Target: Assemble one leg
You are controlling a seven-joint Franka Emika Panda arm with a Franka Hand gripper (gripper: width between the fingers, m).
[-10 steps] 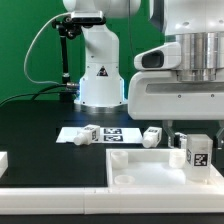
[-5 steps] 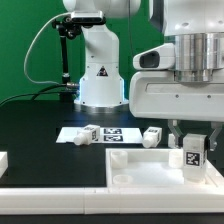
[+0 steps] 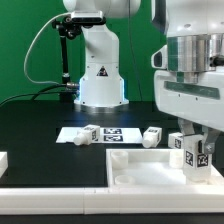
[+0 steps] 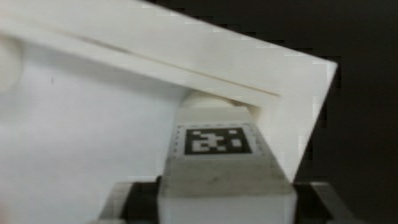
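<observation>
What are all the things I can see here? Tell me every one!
held leg: one, white with a black-and-white tag, upright in the gripper, over the tray's corner at the exterior view's right.
loose legs: three, white with tags, one lying on the marker board, one on the table right of the board, one just behind the tray.
tray: one, white, square with a raised rim, at the front.
marker board: one, thin and white with black tags, flat on the table behind the tray.
white block: one, cut off at the exterior view's left edge.
table: one, black.
backdrop: green.
robot base: one, white, at the back.
gripper: one, white, shut on the held leg.
</observation>
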